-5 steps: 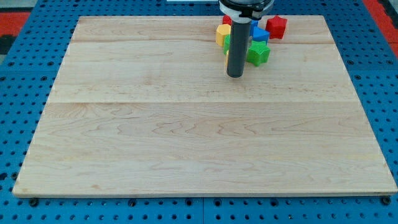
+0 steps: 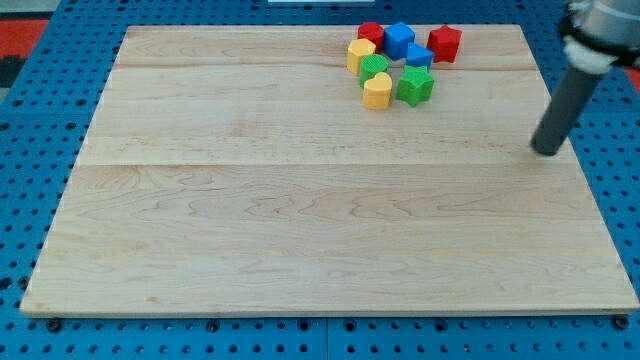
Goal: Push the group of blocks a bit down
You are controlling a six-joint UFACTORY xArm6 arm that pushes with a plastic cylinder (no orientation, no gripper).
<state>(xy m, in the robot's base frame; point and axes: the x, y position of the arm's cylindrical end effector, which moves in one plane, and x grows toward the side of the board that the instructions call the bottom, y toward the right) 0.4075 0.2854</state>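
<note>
Wood board (image 2: 300, 220) on blue pegboard (image 2: 40, 120). No jaws on this arm, just a rod; my tip (image 2: 547, 152) sits at the board's right edge, well right of and nearer than the group. Group far, right of centre: red cylinder (image 2: 445, 43), blue cube (image 2: 399, 39), green star (image 2: 414, 86), yellow heart (image 2: 377, 91), green cylinder (image 2: 375, 68), yellow block (image 2: 359, 54), blue block (image 2: 419, 56), red block (image 2: 371, 33).

Block group (image 2: 414, 60) sits on tabletop (image 2: 300, 230) close to view's top edge, right of ctr. Blocks packed tight, most touching; the one furthest right is just beside the rest. My tip (image 2: 547, 152) is on tabletop near view's right edge, well apart from group: to its right and lower in view. Rod slants up toward view's right.
</note>
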